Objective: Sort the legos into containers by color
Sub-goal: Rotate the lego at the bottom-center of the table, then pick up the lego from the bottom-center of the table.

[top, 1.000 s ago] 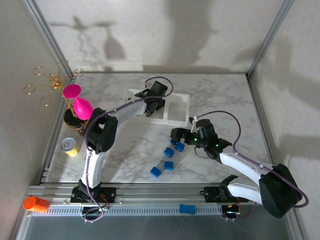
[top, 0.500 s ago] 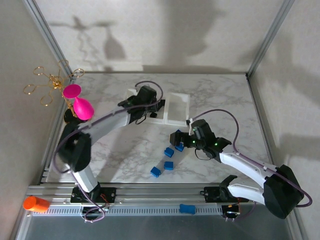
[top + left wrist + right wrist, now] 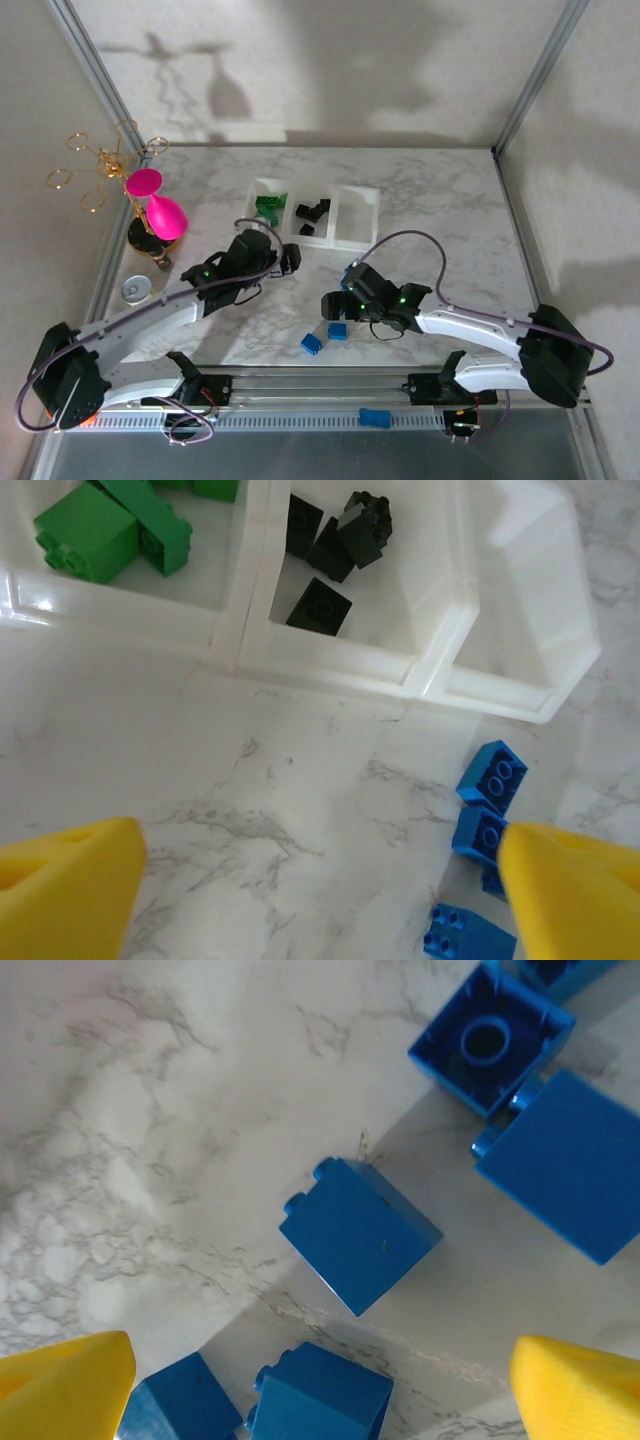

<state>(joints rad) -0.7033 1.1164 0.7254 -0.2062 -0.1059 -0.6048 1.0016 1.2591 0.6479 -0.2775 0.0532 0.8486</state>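
The white tray [image 3: 374,200] lies at the back of the table. Green legos [image 3: 110,520] fill its left compartment, black legos [image 3: 335,542] the middle one, and the right compartment [image 3: 520,590] holds nothing. Several blue legos [image 3: 338,331] are scattered on the marble in front of it. My left gripper [image 3: 291,258] hovers open just before the tray, nothing between its yellow fingertips [image 3: 65,880]. My right gripper [image 3: 334,304] is open low over the blue legos, with several blue bricks [image 3: 360,1235] lying ahead of its fingers and two more low in its view between them.
A pink goblet [image 3: 165,213] and a gold wire stand [image 3: 95,165] occupy the back left. A small yellow cup [image 3: 137,290] sits near the left edge. One blue brick [image 3: 373,417] rests on the front rail, off the table.
My left gripper has pulled back from the tray toward the front, uncovering the compartments. My right gripper has slid left and nearer, over the blue legos.
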